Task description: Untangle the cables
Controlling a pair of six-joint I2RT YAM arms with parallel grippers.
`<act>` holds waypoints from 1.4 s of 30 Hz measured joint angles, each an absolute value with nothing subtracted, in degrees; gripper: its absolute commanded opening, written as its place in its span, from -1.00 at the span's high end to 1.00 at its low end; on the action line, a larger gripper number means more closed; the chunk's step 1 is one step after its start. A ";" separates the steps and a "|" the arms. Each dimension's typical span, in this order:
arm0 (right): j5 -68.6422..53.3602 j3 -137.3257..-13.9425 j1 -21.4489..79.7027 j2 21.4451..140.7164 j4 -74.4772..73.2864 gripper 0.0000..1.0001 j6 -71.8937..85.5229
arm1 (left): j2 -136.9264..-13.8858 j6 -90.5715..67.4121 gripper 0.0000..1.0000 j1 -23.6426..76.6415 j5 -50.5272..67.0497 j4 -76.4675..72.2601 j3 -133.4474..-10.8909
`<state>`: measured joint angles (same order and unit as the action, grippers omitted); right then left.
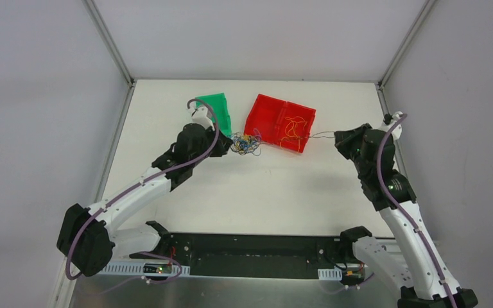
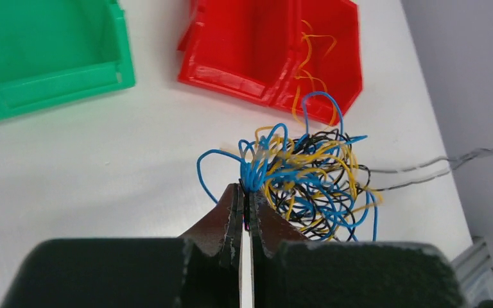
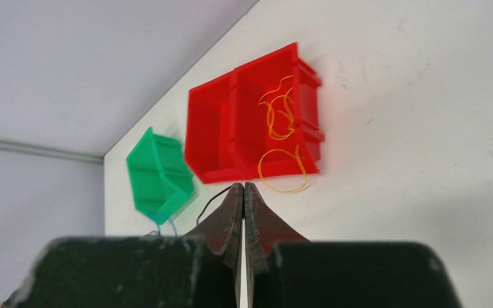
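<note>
**Robotics laboratory test cell.** A white table (image 1: 186,192) stands inside a booth of plain grey panels (image 1: 38,96) framed by aluminium profile posts (image 1: 109,42). A left robot arm (image 1: 135,189) and a right robot arm (image 1: 404,218), both white and black, rise from a black base plate (image 1: 250,253) at the near edge. Purple cabling runs along their links. A bare circuit board (image 1: 157,269) sits on slotted wiring duct (image 1: 128,268) at the base. The work items are a red two-compartment plastic bin (image 1: 266,115), a green plastic bin (image 1: 217,106) and a small knot of thin cables (image 1: 246,144).
</note>
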<state>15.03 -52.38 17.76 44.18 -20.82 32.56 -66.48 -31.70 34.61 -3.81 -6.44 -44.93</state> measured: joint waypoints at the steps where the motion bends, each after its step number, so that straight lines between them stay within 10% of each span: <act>1: 16.03 -51.59 17.76 43.53 -20.82 1.00 32.95 | -65.49 -32.56 1.00 34.39 -4.19 -6.31 -44.47; 4: 18.94 -49.60 17.12 42.74 -20.62 0.86 32.84 | -64.10 -33.43 1.00 33.41 -5.56 -4.62 -43.51; 7: 13.17 -47.29 16.60 43.05 -18.02 -0.06 30.37 | -64.10 -33.41 1.00 32.21 -2.66 -5.54 -41.82; 25: -11.42 -47.33 36.12 58.24 -13.06 -0.31 15.05 | -70.52 -30.59 1.00 37.15 27.70 -19.00 -42.59; 30: -11.77 -47.77 40.18 61.41 -12.88 -0.03 12.23 | -69.43 -30.98 1.00 37.15 31.44 -22.83 -42.57; 35: -10.24 -48.23 41.65 62.92 -11.99 1.00 10.92 | -69.23 -32.01 1.00 37.17 33.98 -25.52 -42.50; 42: 1.26 -45.74 41.74 58.28 -7.90 1.00 13.37 | -68.05 -32.42 1.00 36.95 27.68 -22.87 -42.22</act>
<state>1.26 -45.74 41.74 58.28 -7.90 13.37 -68.05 -32.42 36.95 27.68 -22.87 -42.22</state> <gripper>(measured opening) 0.009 0.022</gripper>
